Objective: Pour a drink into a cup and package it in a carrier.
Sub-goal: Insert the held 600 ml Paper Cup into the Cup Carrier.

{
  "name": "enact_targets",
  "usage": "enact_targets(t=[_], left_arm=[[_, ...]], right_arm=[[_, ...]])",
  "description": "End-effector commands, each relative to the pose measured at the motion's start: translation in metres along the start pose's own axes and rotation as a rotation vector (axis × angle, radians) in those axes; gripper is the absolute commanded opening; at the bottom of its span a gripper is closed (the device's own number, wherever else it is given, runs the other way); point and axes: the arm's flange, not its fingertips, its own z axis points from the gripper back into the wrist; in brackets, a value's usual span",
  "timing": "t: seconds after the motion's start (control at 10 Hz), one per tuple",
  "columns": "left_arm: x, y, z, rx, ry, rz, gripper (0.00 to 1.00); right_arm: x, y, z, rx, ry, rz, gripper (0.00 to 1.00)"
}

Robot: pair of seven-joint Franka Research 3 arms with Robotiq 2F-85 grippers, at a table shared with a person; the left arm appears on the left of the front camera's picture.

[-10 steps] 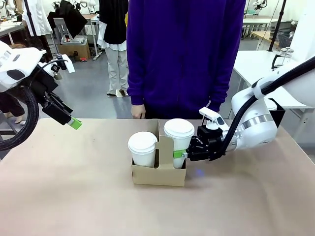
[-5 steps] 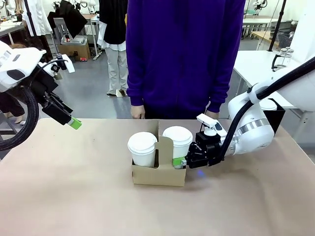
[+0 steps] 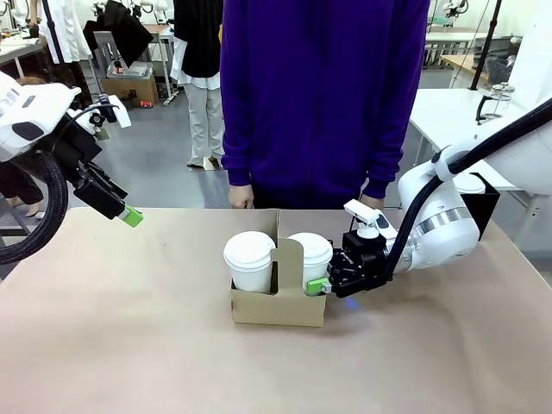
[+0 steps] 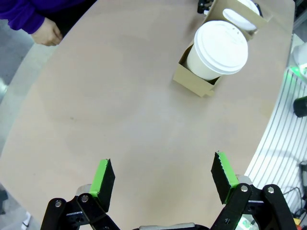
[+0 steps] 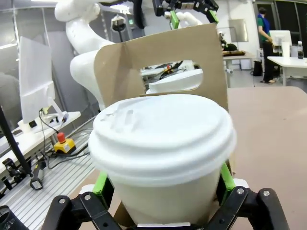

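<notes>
The carrier point(image 3: 278, 297) sits mid-table, just in front of the person point(image 3: 323, 95); a lidded cup point(image 3: 309, 260) stands in its right compartment, a second lidded cup point(image 3: 249, 260) in the left, the handle panel upright between them. The right gripper point(image 3: 321, 285) is at the carrier's right side, its green pads point(image 5: 226, 178) flanking the right cup; whether they grip it I cannot tell. The left gripper point(image 4: 163, 179) hangs well left of the carrier, fingers spread wide, holding nothing.
</notes>
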Motion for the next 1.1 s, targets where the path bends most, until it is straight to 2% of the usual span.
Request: enact_targets(t=[0.0, 0.3, 0.6, 0.8, 1.0], left_arm=[[0.001, 0.001, 0.001, 0.005, -0.005, 0.002, 1.00], [0.001, 0.001, 0.001, 0.005, -0.005, 0.002, 1.00], [0.001, 0.001, 0.001, 0.005, -0.005, 0.002, 1.00], [0.001, 0.001, 0.001, 0.005, -0.005, 0.002, 1.00], [0.001, 0.001, 0.001, 0.005, -0.005, 0.002, 1.00]], right_arm=[[-0.001, -0.002, 0.007, 0.002, 0.060, 0.042, 1.00], [0.005, 0.001, 0.031, -0.025, 0.086, 0.077, 1.00], [0.019, 0.004, 0.060, -0.084, 0.067, 0.105, 1.00], [0.035, 0.010, 0.087, -0.187, 0.095, 0.109, 1.00], [0.065, 0.038, 0.131, -0.344, 0.160, 0.056, 1.00]])
